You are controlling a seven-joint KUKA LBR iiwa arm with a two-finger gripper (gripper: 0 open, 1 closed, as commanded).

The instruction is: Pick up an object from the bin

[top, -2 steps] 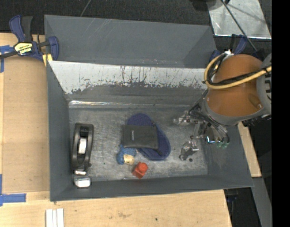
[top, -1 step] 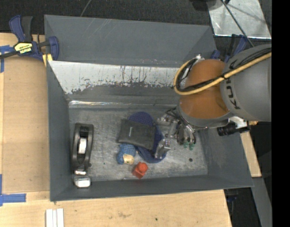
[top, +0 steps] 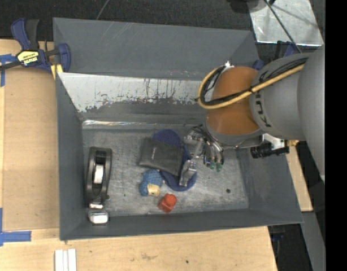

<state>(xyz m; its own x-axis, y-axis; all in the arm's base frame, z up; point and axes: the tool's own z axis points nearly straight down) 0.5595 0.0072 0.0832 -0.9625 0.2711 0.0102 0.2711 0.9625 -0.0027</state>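
Grey metal bin point(top: 134, 55): floor mostly bare on the right, items spread from the middle to the left.
Grey arm with orange wrist cover point(top: 235, 103) comes in from the right and sits over the right half of the floor.
Dark grey flat square pad point(top: 159, 154) lies mid-floor on top of a blue round flat disc point(top: 169, 136). The disc shows past the pad's far edge and again at its near right corner.
Black oval reel-like thing point(top: 98, 173) stands well apart on the left, with a small silver piece point(top: 98, 217) just near of it.
Small blue lump with a tan end point(top: 147, 185) and a small red block point(top: 167, 202) lie near of the pad.
Gripper point(top: 187, 173) is low, at the pad's right edge, over the exposed part of the disc. Can't tell how wide it's set, and nothing is visibly held.
My read: grasp stage, no lift yet. The likely candidate is the pad edge or the disc rim. Both are flat, so the next move needs an edge bite rather than a top press. The risk is dragging the pair together.
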